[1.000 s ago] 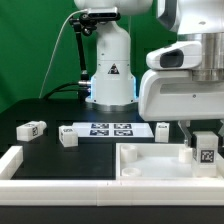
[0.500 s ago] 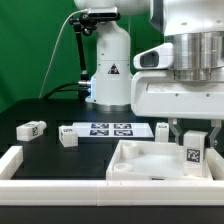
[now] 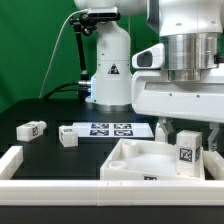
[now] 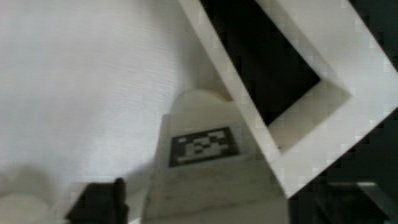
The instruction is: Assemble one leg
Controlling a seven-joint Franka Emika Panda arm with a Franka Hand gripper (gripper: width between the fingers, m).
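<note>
The pincer is opening around the leg, which stands just below it on the near corner of the white square piece. The likely fault is a skewed leg jamming in its hole or slipping in the fingers if pressed off-centre. Beneath is a black desk; three more legs lie well apart, green backdrop behind.

Evenly and brightly lit from above in the exterior view, with soft shadows on the black desk beside the marker board. Mild glare on the white arm housing. Low resolution and slightly soft throughout. Heavily blurred in the wrist view, only the leg tag roughly legible.
</note>
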